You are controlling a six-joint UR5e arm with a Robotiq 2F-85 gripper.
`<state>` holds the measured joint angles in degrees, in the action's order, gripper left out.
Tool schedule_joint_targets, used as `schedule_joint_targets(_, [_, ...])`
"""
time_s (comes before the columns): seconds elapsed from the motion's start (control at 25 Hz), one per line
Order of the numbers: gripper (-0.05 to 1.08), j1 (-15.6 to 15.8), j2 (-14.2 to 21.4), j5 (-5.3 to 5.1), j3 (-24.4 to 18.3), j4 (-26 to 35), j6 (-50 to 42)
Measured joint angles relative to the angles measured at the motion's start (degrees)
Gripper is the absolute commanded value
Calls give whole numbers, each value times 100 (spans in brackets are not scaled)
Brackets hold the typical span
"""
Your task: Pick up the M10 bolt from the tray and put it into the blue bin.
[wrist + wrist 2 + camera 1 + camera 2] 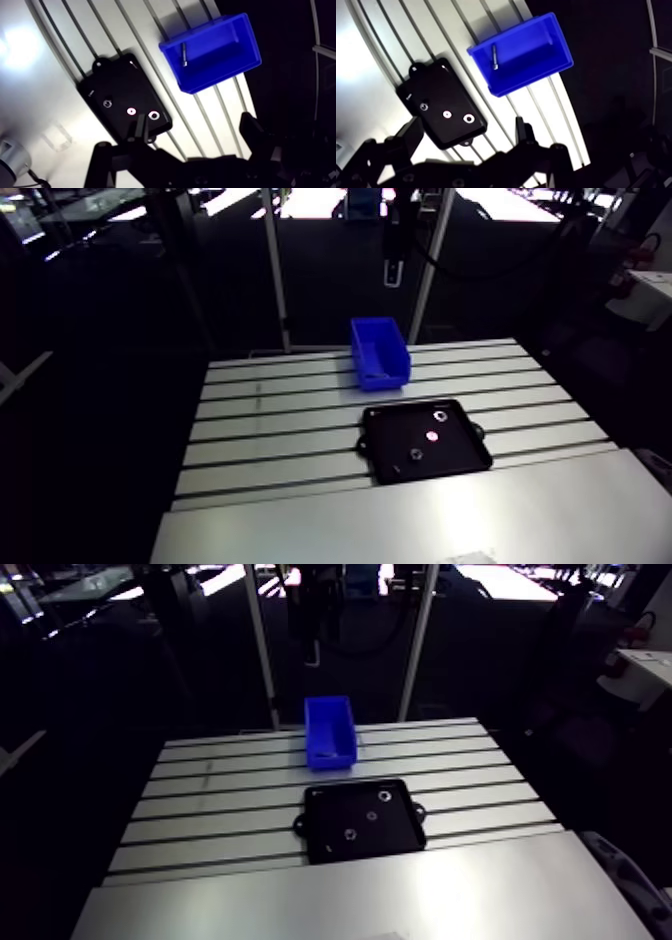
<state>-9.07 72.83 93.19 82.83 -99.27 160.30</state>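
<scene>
Wrist view: we are seeing the gripper (191, 122) with its fingers spread wide and holding nothing, one finger overlapping the edge of the black tray (125, 85), where three small ring-shaped parts (131, 111) are lying. Ahead of the tray and apart from it, the blue bin (225, 75) is sitting on the table (300, 418), and the M10 bolt (184, 54) is lying on its floor near one end wall. The arm view is showing tray in front and bin behind, but there we are not resolving the bolt or the fingers.
</scene>
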Motion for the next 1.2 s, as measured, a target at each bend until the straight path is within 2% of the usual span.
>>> schedule_joint_targets(0.2, [1, -44, 500, -167, 111, 541, -1607])
schedule_joint_targets(0.44, [1, -178, 1046, -284, 172, 1143, -3423])
schedule_joint_targets(0.8, [1, -491, 1757, -276, 59, 1777, -5366])
schedule_joint_targets(1.2, [1, -585, 1854, -230, -89, 1946, -5731])
